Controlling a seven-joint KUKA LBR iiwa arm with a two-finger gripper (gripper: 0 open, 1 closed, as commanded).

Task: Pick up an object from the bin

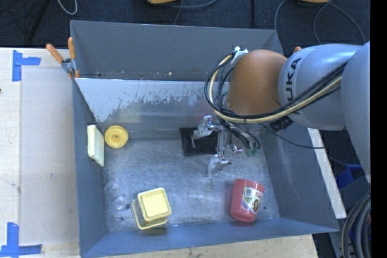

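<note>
Black flat block [193, 148] lay near the centre of the frame, on the floor of the grey bin [84, 124], close to the foot of the far sloped wall. The gripper [219, 158] was positioned at the right edge of this block, just beside or partly over it; contact could not be confirmed. Whether the gripper was open or closed could not be determined from the view, and nothing was visibly held.

The arm [326, 84] entered from the right of the frame, with its orange wrist cover [257, 84] and looped cables above the gripper.

Other bin contents:
- Red can [245, 200], lying at lower right of the floor, near the gripper but apart from it.
- Yellow square container [152, 207], lower centre-left, near the front wall.
- Yellow round disc [116, 136], at the left of the floor.
- Pale flat slab [95, 145], just left of the disc, leaning against the left wall.

All four items lay well apart from the black flat block.
</note>
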